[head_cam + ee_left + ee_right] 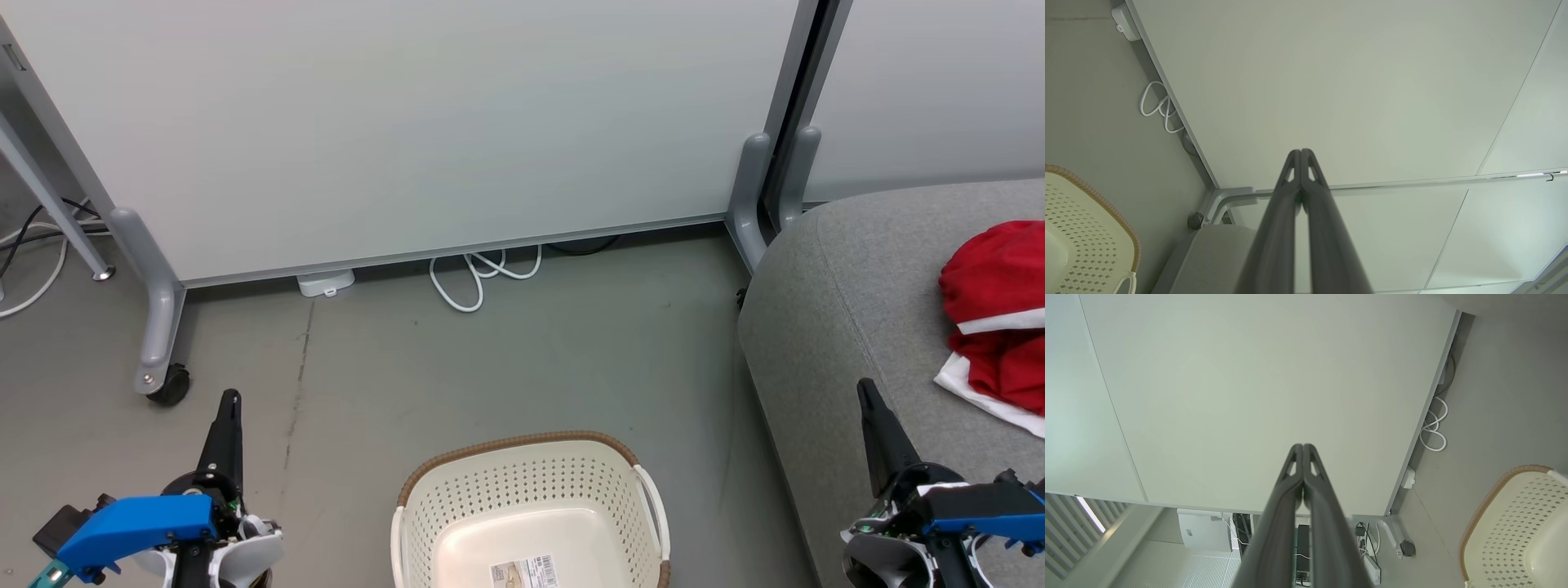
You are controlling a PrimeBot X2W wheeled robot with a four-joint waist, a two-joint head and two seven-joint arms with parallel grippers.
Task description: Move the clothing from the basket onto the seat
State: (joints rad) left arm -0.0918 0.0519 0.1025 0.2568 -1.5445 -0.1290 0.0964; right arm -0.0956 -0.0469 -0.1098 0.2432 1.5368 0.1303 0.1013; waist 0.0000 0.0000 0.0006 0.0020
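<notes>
Cream perforated plastic basket (522, 490) looks empty on the floor (490, 367), red white-trimmed clothing (996, 318) lies on the grey fabric sofa (849, 310), and left claw (231, 398) and right claw (863, 386) are pinched shut, holding nothing, probably best kept clear.

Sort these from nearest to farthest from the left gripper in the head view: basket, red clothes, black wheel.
1. Black wheel, just left of the left gripper.
2. Basket, to its right.
3. Red clothes, far right on the sofa.

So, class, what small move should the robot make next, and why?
Probably just tilt the head down to check: the laundry basket shows no clothing where visible, the red garments lie on the grey sofa, and the left gripper and right gripper are shut, empty.
</notes>
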